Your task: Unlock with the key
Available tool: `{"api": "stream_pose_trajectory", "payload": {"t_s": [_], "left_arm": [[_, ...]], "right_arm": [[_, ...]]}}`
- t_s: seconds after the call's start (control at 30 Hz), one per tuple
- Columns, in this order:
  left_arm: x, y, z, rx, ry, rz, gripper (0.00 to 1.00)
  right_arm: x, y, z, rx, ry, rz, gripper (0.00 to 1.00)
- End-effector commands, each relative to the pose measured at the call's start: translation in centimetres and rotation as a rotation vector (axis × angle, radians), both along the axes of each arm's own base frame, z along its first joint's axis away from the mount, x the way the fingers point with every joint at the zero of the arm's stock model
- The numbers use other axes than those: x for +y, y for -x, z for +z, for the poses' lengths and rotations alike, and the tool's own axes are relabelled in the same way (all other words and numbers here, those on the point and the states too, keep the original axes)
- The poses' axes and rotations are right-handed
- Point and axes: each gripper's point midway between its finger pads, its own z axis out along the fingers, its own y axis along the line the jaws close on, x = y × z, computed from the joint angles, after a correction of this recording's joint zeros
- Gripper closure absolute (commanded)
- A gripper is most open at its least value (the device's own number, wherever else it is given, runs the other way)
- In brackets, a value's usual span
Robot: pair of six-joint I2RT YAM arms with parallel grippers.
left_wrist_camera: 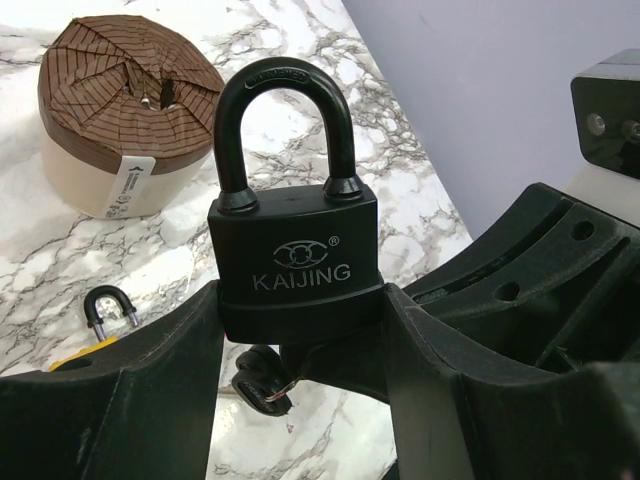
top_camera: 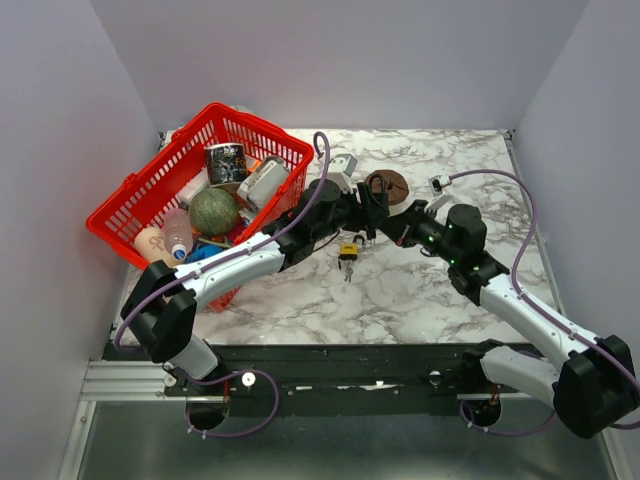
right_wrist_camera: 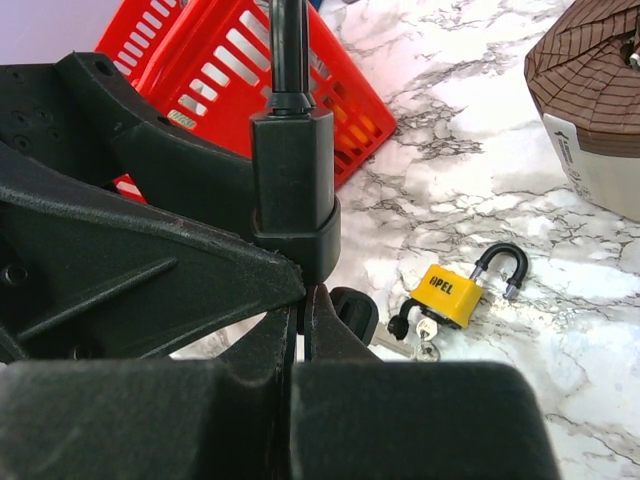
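Left gripper [left_wrist_camera: 300,322] clamps the black padlock [left_wrist_camera: 298,250] upright; right gripper [right_wrist_camera: 302,305] sits pinched shut underneath, beside the key [left_wrist_camera: 260,383].

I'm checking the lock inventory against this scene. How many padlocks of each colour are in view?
black padlock: 1
yellow padlock: 1
Total: 2

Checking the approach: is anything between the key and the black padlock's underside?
Nothing visible does. The key's black head sits right under the black padlock, held upright by the left gripper; the shut right gripper is just below.
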Motion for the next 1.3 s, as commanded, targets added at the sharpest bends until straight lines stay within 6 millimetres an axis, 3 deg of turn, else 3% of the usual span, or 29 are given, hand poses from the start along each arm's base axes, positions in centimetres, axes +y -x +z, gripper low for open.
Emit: {"api": "stream_pose_trajectory", "payload": {"t_s": [0.0, 0.23, 0.63, 1.27], "left_arm": [[-1.9, 10.0, -4.4, 0.188, -0.095, -0.365, 1.00], [-2.3, 10.6, -1.6, 0.111, 0.001, -0.409, 1.00], [-2.2, 11.7, 1.6, 0.016, 0.077, -0.476, 1.00], [-2.5, 13.5, 4.2, -0.059, 0.153, -0.590, 1.00]], "right_arm": [[-3.8, -3.4, 13.5, -0.425, -0.198, -0.206, 0.99], [-3.7, -1.9, 13.7, -0.427, -0.207, -0.108, 0.99], [-3.3, 0.2, 15.2, -0.441, -0.202, 0.035, 0.99], [-2.0, 1.4, 16.5, -0.447, -0.219, 0.210, 0.99]]}}
